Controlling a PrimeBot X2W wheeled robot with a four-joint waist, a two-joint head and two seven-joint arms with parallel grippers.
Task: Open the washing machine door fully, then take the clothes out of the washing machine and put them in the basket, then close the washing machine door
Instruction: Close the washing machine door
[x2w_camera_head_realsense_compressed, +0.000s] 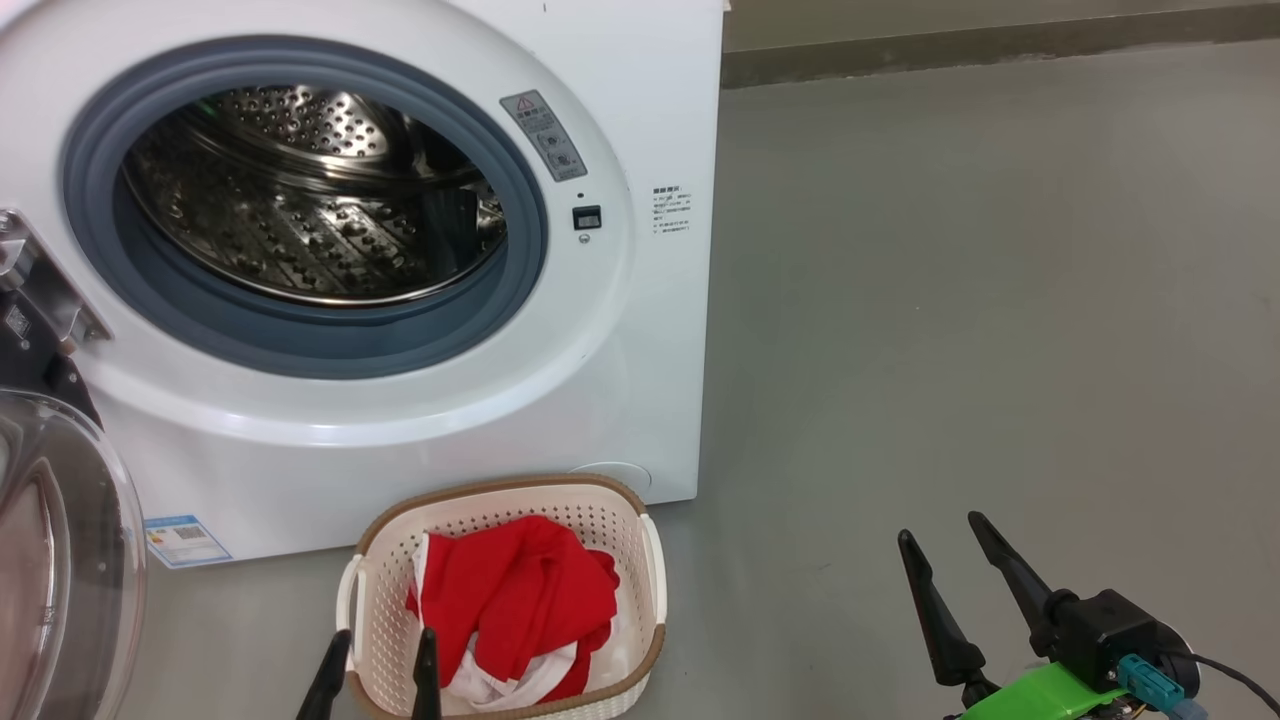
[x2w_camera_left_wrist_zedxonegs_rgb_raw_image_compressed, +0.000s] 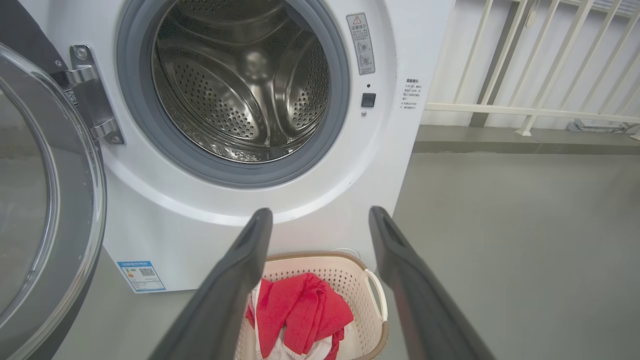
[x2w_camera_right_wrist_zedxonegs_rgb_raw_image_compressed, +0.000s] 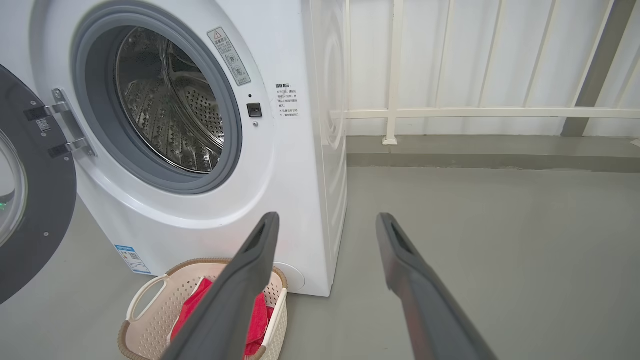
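Step in hand: unloading appears complete. The clothes (x2w_camera_head_realsense_compressed: 520, 600) lie in the basket (x2w_camera_head_realsense_compressed: 470, 520) at the lower centre of the head view. The drum (x2w_camera_head_realsense_compressed: 320, 200) of the washing machine (x2w_camera_head_realsense_compressed: 620, 120), upper left, shows bare steel. The washing machine door (x2w_camera_head_realsense_compressed: 70, 560) stands swung out at the left edge on its hinge (x2w_camera_head_realsense_compressed: 45, 290).

The left jaws are open and empty at the basket's near rim. The right jaws are open and empty over bare floor (x2w_camera_head_realsense_compressed: 950, 300), lower right.

Probable next move: closing the door. This calls for contact on the door's outer face and a sweep toward the drum mouth. The basket sits just in front of the machine, below the opening, so keep the sweep clear of it. Open room lies at the right.
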